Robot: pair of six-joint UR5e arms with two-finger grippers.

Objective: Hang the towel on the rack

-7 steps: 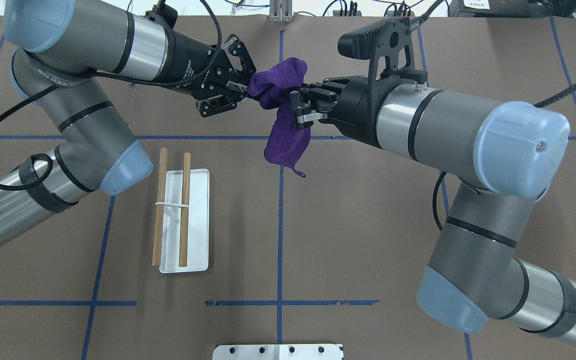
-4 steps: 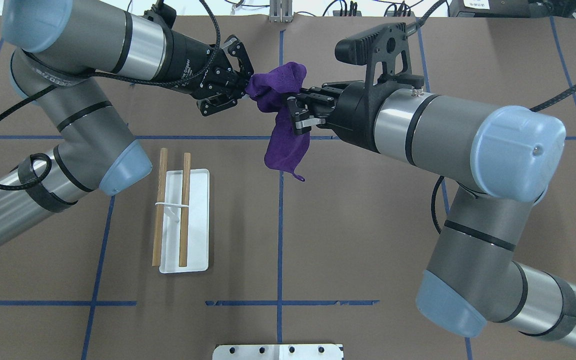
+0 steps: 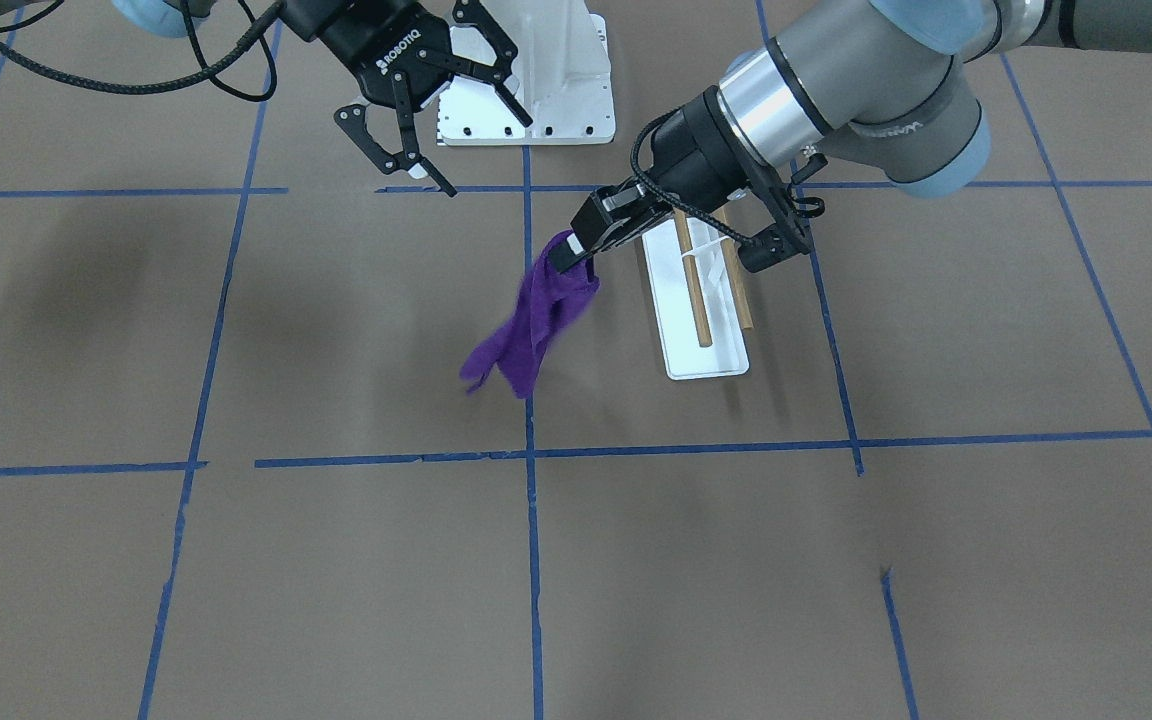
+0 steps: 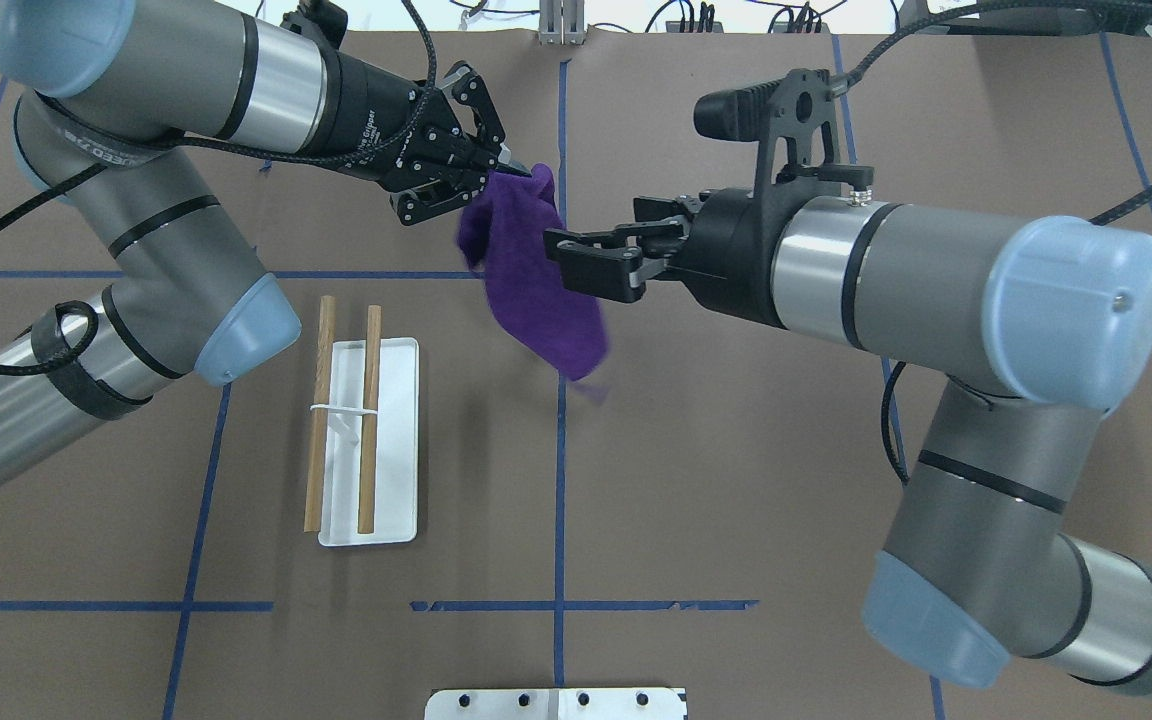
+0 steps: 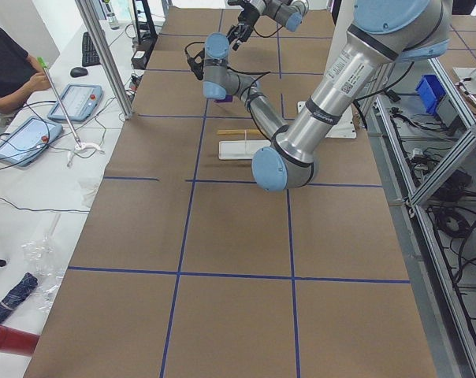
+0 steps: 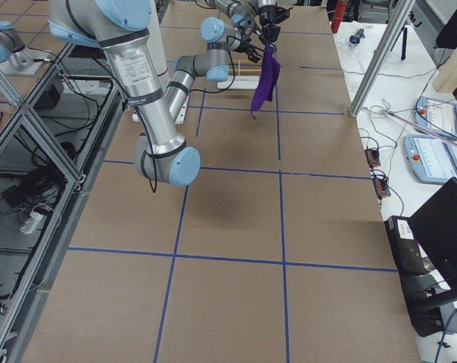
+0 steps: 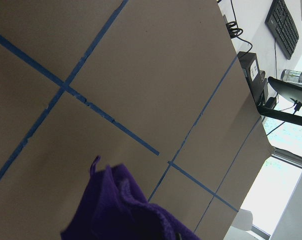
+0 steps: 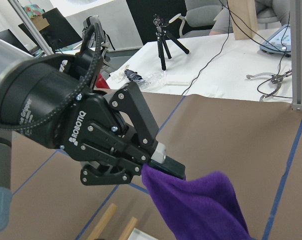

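Note:
The deep-purple towel [image 4: 536, 290] hangs in the air from one top corner, which my left gripper [image 4: 514, 170] is shut on. The front-facing view shows the same: the left gripper [image 3: 574, 250] pinches the towel [image 3: 528, 330] and the cloth trails down above the table. My right gripper [image 4: 581, 262] is open and empty, its fingers close beside the hanging cloth; in the front-facing view the right gripper [image 3: 488, 157] is spread wide. The rack [image 4: 396, 450], a white base with two wooden dowels [image 4: 368, 420], stands on the table below and to the left of the towel, untouched.
A white mounting plate [image 4: 556, 703] sits at the table's near edge. Blue tape lines [image 4: 561, 480] cross the brown table. The left arm's elbow [image 4: 236, 320] hovers just left of the rack. An operator's bench with tablets [image 5: 33, 134] lies beyond the table's far side.
My right gripper has let go of the towel, opened and drawn back to the right. The towel has dropped from a bunch into a long hang from the left gripper alone.

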